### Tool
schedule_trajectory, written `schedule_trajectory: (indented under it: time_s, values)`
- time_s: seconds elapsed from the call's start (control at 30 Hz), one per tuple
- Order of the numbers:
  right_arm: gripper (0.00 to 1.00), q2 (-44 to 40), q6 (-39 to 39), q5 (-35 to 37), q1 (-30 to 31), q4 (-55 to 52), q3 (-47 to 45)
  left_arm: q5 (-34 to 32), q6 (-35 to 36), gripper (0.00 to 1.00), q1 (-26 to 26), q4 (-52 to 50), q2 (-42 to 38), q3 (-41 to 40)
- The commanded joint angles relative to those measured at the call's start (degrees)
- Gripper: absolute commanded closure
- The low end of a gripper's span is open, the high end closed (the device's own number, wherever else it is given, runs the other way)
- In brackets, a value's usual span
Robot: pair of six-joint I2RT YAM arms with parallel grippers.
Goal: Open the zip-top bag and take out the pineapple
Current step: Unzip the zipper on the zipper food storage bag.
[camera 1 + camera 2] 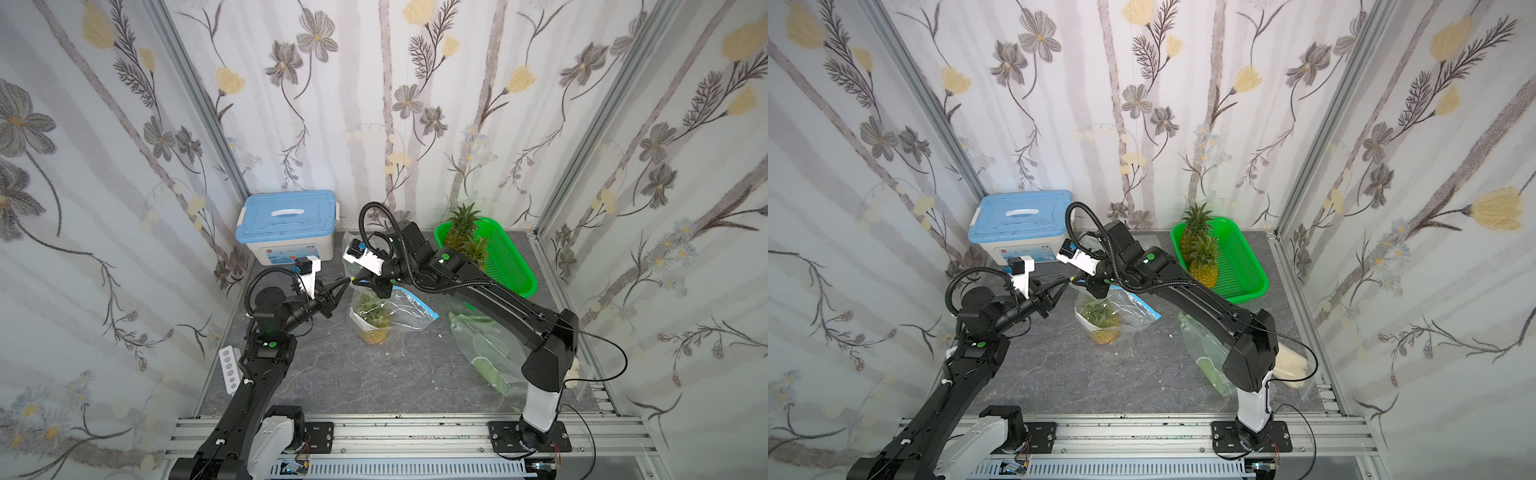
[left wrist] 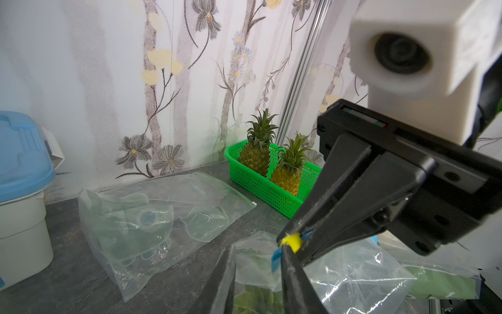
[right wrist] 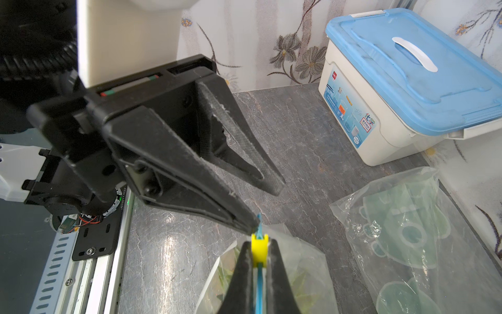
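Two grippers are working the one zip-top bag [image 1: 399, 307], which sits about dead centre of the counter [image 1: 332, 374]. The pineapple [image 1: 374, 322] lies inside it, crown toward 12 o'clock. The right gripper [image 2: 292, 240] has its fingers [image 2: 339, 195] pinched tight on the little yellow slider [image 3: 259, 246] at the bag's 11 o'clock corner. The left gripper [image 3: 264, 206] comes in from 9 o'clock with its fingers [image 3: 190, 168] parted. One tip is just touching the end of the blue zip strip [image 2: 276, 258] beside the slider, and nothing is clamped yet.

Handling-wise, my guess is the film is thin, slick and floppy. It'll slip out of a loose pinch and bunch up rather than resist a pull. The best hold looks like the stiffer blue strip end, right past the slider. The fruit looks small but it's the only real weight in there, rigid and bumpy. I reckon the body is easier to grab than the leaves.
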Motion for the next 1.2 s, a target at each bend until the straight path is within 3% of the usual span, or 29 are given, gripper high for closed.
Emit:
schedule_trajectory:
  time_s: [0.0, 0.13, 0.3, 0.53, 1.17]
  values:
    - [1.00, 0.0, -1.4, -1.6, 0.1, 1.5, 0.3, 2.3, -0.4, 0.69, -0.1, 2.8, 0.3, 0.3]
    - [1.00, -0.1, -1.4, -1.7, 0.1, 1.9, 0.3, 3.4, -1.2, 0.69, -0.1, 4.4, 1.3, 0.3]
    - [1.00, 0.4, -1.4, -1.8, 0.1, 2.4, 0.7, 3.6, -1.5, 0.77, -0.3, 5.2, 2.0, 0.4]
    - [1.00, 1.6, -1.5, -1.9, 0.3, 2.1, 2.2, 3.9, -1.4, 1.00, -0.3, 5.5, 2.3, 0.3]
    - [1.00, 0.3, -0.3, 3.4, 0.3, 1.8, 1.3, -6.4, -1.4, 1.00, -0.2, 3.2, -1.4, -1.6]
